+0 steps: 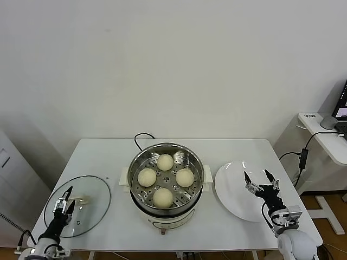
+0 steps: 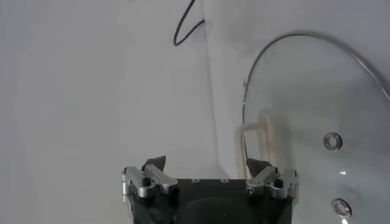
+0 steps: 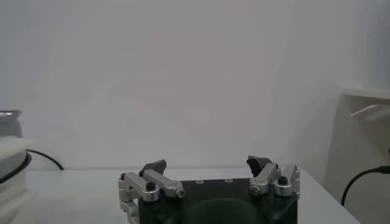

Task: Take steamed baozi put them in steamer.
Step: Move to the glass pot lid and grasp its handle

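Observation:
Several pale cream baozi (image 1: 165,162) sit on the perforated floor inside the round steel steamer (image 1: 140,160) at the table's middle. My right gripper (image 1: 259,178) is open and empty above the right part of the flat white plate (image 1: 230,187), right of the steamer. In the right wrist view the right gripper (image 3: 208,164) holds nothing, and the steamer's edge (image 3: 11,159) shows far off. My left gripper (image 1: 66,197) is open and empty over the glass lid (image 1: 92,206) at the front left. In the left wrist view the left gripper (image 2: 208,163) is near the lid's pale handle (image 2: 253,137).
The white plate holds nothing. The steamer's black cord (image 1: 140,138) runs behind it to the table's back edge. A side desk (image 1: 324,132) with a cable stands at the far right. The white table (image 1: 103,154) ends close in front of both grippers.

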